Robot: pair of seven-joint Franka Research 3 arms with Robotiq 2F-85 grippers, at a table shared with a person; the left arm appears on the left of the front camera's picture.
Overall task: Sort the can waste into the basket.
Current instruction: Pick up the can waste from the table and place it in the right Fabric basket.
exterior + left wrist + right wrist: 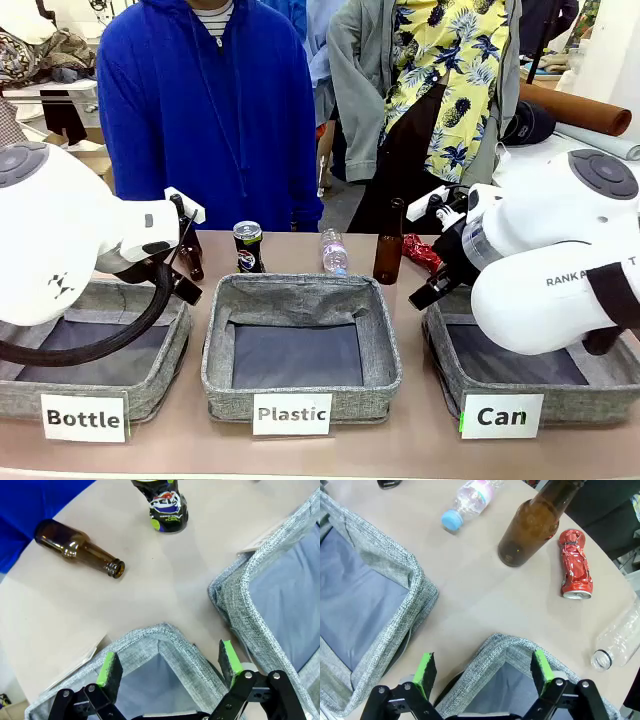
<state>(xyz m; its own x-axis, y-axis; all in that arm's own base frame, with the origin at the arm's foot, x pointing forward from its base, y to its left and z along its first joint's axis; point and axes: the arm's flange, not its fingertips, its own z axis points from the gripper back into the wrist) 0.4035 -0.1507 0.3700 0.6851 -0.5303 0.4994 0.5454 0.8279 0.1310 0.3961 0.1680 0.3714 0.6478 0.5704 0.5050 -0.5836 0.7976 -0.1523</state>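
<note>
Cans wait at the far side of the worktop (415, 442), both outside the basket (448, 380) labelled "Can", which stands at the right end of a row of three grey bins. The crushed red can (575, 565) lies on its side beyond that basket's far left corner, just beside an upright brown bottle (530, 527) but apart from it. The dark Pepsi can (247, 247) stands upright farther left, behind the far left corner of the "Plastic" bin (300, 292). A small clear plastic bottle (334, 252) lies between the Pepsi can and the upright bottle. A second brown bottle (77, 547) lies on its side near the Pepsi can, and another clear bottle (620, 640) lies open-mouthed at the right of the right wrist view. The right hand (483, 666) hangs above the far corner of the "Can" basket with its green-padded fingers (426, 669) spread wide and nothing between them; the red can lies well ahead of it. The left hand (170, 664) hangs above a far corner of the "Bottle" bin (150, 385), likewise wide apart and holding nothing, with the Pepsi can well ahead of it. A person in a blue top (200, 110) stands at the far edge of the worktop.
</note>
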